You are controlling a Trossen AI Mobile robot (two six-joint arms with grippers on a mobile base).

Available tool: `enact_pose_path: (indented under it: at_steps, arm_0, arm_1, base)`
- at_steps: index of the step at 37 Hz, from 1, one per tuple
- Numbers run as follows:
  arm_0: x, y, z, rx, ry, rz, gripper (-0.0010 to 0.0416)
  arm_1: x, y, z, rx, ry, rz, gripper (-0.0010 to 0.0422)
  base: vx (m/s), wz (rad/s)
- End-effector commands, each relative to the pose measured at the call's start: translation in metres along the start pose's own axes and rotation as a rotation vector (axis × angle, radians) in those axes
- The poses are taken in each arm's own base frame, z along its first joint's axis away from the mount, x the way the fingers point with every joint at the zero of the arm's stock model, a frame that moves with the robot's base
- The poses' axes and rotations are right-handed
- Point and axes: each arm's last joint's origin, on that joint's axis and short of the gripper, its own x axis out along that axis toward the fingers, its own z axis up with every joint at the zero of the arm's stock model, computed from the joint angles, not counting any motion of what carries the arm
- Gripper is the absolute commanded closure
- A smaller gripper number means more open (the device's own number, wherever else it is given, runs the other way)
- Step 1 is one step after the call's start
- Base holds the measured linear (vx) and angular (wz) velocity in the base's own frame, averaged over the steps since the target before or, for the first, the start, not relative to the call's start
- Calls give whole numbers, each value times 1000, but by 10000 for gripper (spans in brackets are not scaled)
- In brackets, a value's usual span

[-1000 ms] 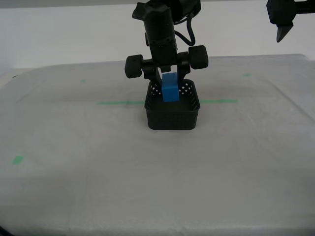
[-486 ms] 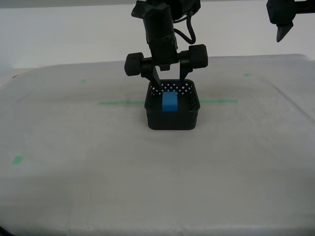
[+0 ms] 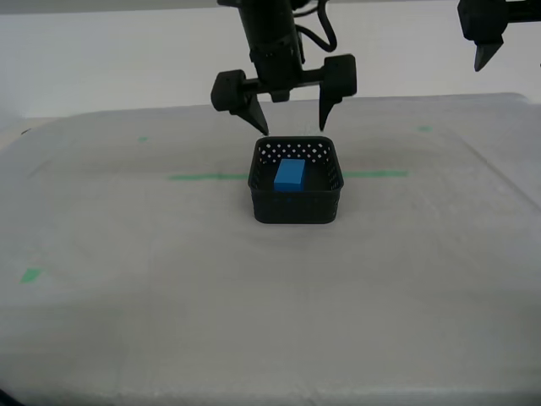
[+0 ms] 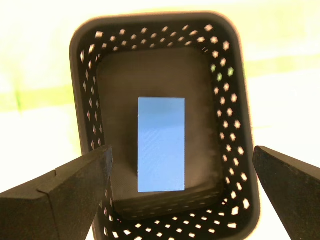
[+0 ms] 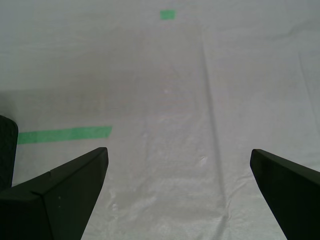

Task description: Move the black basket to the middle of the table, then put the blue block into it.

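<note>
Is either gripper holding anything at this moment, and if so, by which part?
Nothing is held. My second gripper hangs open above the black basket, the blue block lying loose inside it. My first gripper is open over the bare table.

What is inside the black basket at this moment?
The blue block lies flat on the floor of the black basket, with nothing else visible inside. My second gripper hangs open above it. The floor patch under the block is covered.
</note>
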Motion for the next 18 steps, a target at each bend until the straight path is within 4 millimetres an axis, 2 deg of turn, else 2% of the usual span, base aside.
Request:
enact_pose_path:
  at_steps: [1, 12, 18]
  arm_0:
    - [0, 0, 0, 1, -2, 1, 7]
    - [0, 0, 0, 1, -4, 1, 7]
    - [0, 0, 1, 1, -5, 1, 7]
  arm_1:
    - [-15, 3, 6, 29, -29, -12, 8]
    - [-62, 22, 19, 52, -79, -2, 13]
    - [-88, 39, 22, 33, -93, 70, 11]
  base:
    - [0, 0]
    - [0, 0]
    - [0, 0]
